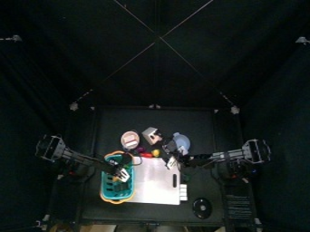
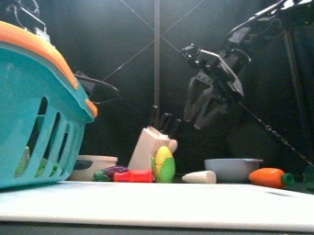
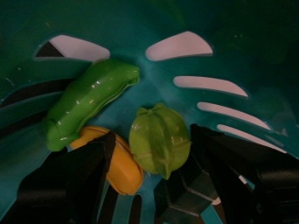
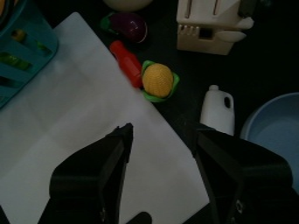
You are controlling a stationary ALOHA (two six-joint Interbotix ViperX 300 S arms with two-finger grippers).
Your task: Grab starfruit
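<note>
Left gripper (image 3: 152,188) inside the teal basket (image 3: 239,35), jaws spread around the starfruit (image 3: 160,140).
Right gripper (image 4: 162,162) hangs open above the white mat (image 4: 82,122) on the black table (image 4: 263,44); black curtains (image 1: 72,54) seemingly enclose everything.

The basket (image 3: 70,22) looks like moulded teal plastic, smooth with a soft sheen, its rim (image 2: 37,46) a matt orange. Inside it, the starfruit (image 3: 160,140) has a waxy, glossy green skin; the long green vegetable (image 3: 87,101) beside it shines the same way. The white mat (image 4: 82,131) reads as matt, perhaps thin plastic or paper. The knife block (image 2: 151,147) seems pale, smooth wood. The bowl (image 2: 233,168) appears dull grey, possibly plastic. The corn (image 2: 163,166) is bumpy and matt.
</note>
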